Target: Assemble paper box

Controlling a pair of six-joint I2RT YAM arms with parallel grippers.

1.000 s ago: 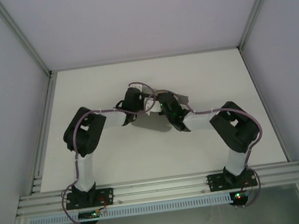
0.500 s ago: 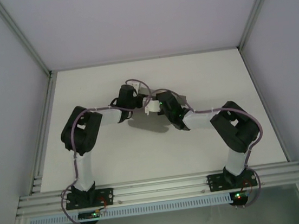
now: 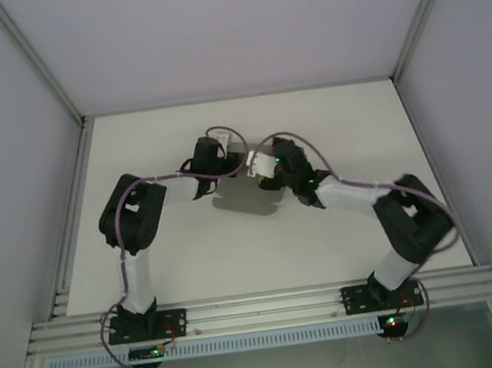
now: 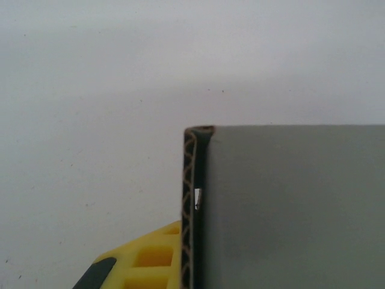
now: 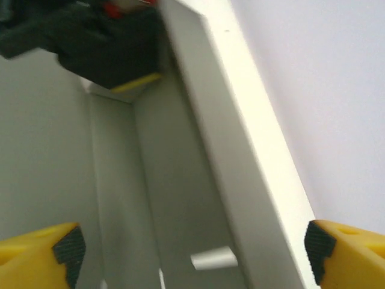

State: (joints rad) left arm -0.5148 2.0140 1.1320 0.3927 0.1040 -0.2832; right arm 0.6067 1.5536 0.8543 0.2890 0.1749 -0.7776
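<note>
Mid-table, paper box (image 4: 289, 205) wall between spread right fingers (image 5: 344, 254), left fingers (image 4: 147, 263) pinching

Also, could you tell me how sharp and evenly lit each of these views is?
Top external: fairly sharp and evenly lit, with a soft shadow on the table. Left wrist: crisp on the paper box edge, evenly lit. Right wrist: blurred throughout, the table beyond the box glaring near-white.

The paper box (image 4: 289, 205) is held above the table (image 3: 176, 130), left fingers (image 4: 150, 265) against one wall, right fingers (image 5: 66, 247) straddling another.
</note>
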